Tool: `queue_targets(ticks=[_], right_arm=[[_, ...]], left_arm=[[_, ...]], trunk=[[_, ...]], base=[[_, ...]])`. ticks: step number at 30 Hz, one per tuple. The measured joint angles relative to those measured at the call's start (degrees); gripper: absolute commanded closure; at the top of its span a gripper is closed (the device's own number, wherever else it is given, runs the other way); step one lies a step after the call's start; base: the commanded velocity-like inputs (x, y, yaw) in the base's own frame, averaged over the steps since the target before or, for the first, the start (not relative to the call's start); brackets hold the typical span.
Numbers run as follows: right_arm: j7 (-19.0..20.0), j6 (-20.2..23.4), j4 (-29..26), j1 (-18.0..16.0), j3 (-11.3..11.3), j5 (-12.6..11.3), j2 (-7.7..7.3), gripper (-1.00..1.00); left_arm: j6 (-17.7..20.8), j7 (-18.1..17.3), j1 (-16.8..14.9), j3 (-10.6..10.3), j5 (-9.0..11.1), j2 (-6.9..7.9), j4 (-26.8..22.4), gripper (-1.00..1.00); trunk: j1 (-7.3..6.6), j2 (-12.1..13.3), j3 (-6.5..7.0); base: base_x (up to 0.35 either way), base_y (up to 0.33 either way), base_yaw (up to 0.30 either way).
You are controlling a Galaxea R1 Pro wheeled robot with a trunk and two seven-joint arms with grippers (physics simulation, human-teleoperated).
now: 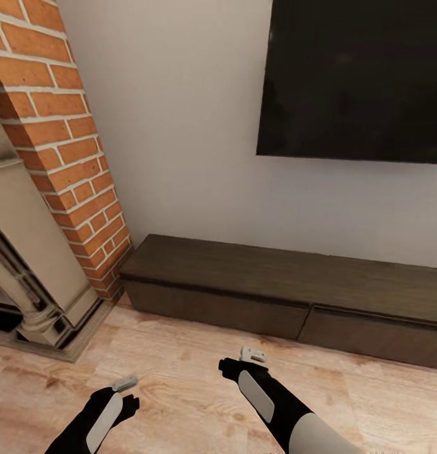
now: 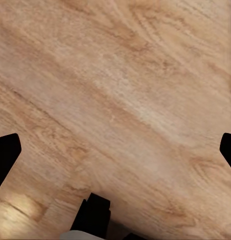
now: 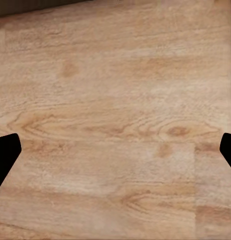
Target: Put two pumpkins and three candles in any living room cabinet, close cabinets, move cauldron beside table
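Brick fireplace (image 1: 60, 164) beside closed cabinet (image 1: 275, 296)

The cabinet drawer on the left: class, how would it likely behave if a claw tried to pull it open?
The left drawer front of the cabinet looks flat and handleless, so fingers would probably slip off. It looks like rigid, heavy wood, likely sliding rather than flexing. The long low body probably won't tip.
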Motion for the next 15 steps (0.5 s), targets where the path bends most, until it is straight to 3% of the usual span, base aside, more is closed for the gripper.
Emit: queue_targets(ticks=[11,15], right_arm=[[0.0,0.0,-0.1,0.0,0.0,0.0,0.00,-1.00],[0.0,0.0,-0.1,0.0,0.0,0.0,0.00,-1.00]], left_arm=[[0.0,0.0,0.0,0.0,0.0,0.02,0.0,-1.00],[0.0,0.0,0.0,0.0,0.0,0.02,0.0,-1.00]], trunk=[[0.00,0.0,0.43],[-0.01,0.0,0.58]], base=[[0.000,0.012,-0.262],[0.049,0.122,-0.262]])
